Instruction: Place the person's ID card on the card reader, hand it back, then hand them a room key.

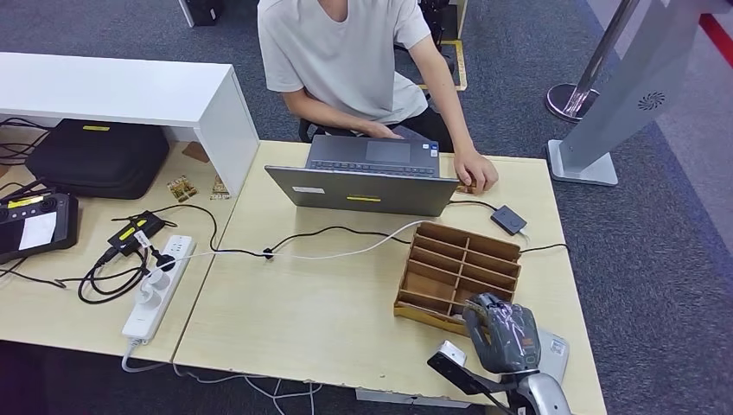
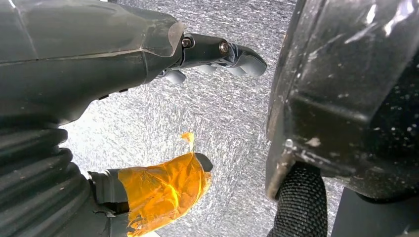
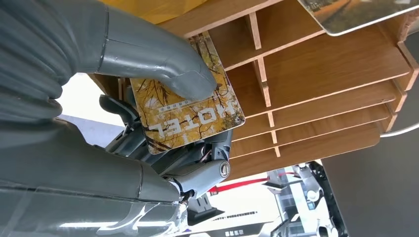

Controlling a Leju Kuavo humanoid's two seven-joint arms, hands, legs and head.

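My right hand [image 1: 506, 333] hovers at the near edge of the wooden card rack [image 1: 458, 272], on the table's near right. In the right wrist view this hand [image 3: 99, 163] pinches a yellow room key card [image 3: 197, 118] printed "HOTEL", with the thumb [image 3: 163, 64] pressed on its face. It is just in front of the wooden card rack [image 3: 326, 74]. Another card [image 3: 356, 12] lies in a compartment. The small dark card reader [image 1: 508, 219] sits beyond the rack. The person's hand [image 1: 475, 170] rests near it. My left hand [image 2: 89, 59] hangs over grey carpet, fingers apart, holding nothing.
A grey laptop [image 1: 363, 186] stands between me and the seated person. Cables cross the table [image 1: 302, 303] to a white power strip [image 1: 160, 285]. A black case [image 1: 99, 156] and a white shelf [image 1: 121, 86] are at the left. A kiosk base [image 1: 583, 164] stands at the right.
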